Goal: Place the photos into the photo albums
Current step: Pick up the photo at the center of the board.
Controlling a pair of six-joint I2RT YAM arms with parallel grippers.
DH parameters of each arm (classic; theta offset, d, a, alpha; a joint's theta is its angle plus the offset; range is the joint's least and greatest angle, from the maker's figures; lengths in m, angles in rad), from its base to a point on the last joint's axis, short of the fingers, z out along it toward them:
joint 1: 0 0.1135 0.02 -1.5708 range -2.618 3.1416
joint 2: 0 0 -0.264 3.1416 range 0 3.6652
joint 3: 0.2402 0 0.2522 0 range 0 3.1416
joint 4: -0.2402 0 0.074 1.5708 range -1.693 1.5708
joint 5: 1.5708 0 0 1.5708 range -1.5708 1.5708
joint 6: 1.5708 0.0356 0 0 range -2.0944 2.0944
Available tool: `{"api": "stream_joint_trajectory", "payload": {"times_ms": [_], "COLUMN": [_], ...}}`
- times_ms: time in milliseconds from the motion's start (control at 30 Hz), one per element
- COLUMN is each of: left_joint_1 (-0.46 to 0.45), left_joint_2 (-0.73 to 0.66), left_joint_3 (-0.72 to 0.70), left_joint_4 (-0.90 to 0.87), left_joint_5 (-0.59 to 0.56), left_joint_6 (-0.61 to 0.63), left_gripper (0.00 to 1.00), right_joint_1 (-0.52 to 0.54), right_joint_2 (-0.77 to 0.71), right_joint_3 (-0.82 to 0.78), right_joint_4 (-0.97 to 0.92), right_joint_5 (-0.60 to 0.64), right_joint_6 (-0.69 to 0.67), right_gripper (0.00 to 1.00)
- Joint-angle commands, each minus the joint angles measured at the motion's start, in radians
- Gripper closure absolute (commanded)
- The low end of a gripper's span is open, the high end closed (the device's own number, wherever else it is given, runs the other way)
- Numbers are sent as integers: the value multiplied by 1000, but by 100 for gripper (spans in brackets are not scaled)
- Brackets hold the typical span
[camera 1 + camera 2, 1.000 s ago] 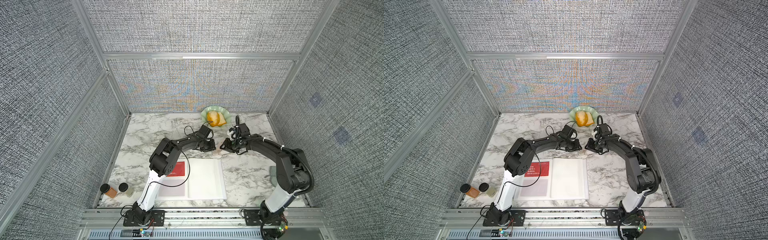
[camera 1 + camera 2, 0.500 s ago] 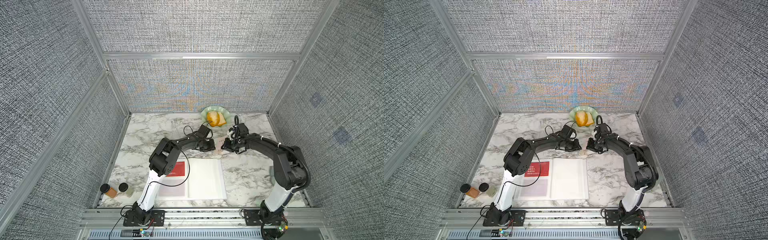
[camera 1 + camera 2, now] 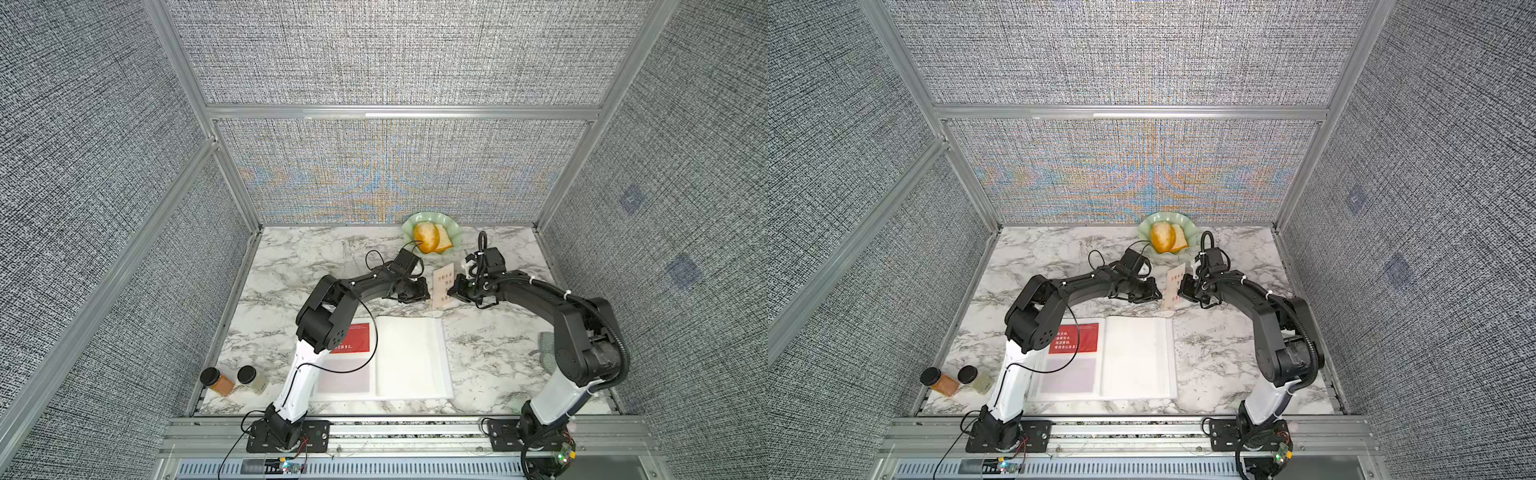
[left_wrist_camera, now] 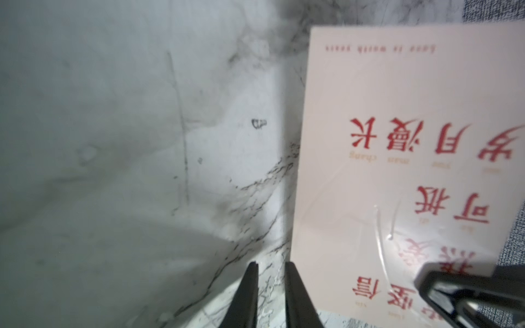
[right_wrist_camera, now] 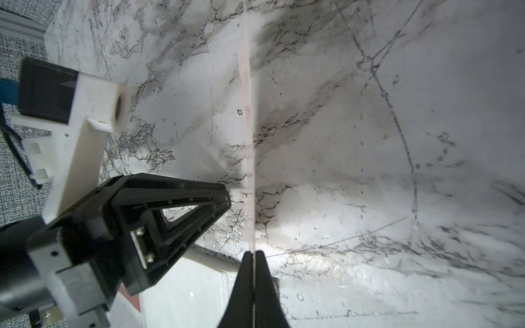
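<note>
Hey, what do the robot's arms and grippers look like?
The left arm and right arm are black with white lower links. A thin black cable loops beside the left one; a ribbed black hose and white zip ties run along the right. The left gripper and right gripper have slim black tapered fingers.

Arms reach inward; right gripper (image 3: 451, 292) pinches photo (image 3: 443, 277), left gripper (image 3: 425, 291) slightly parted
</note>
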Motion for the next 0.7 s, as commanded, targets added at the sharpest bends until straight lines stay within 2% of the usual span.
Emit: {"api": "stream_joint_trajectory", "payload": {"times_ms": [0,300,400,667], "left_joint_1": [23,91,119,199], "left_joint_2": [-41,-185,-246,-396], "left_joint_3": [-4,-87,-164,-465], "left_joint_4": [-4,20,64,318], "left_joint_5": [27,131,183,391], "left_joint_6": [43,147,173,144], "left_gripper": [74,61,56,54], "right_joint_1": [-25,-67,-67,-18], "right_joint_2": [-39,-176,-221,-374], "right_joint_3": [-29,-115,-181,-374], "right_joint_4": [48,70,117,343], "right_joint_5": [-57,-173,-260,-492], "right_joint_6": [5,-3,11,104], "right_gripper": [100,100,100,100]}}
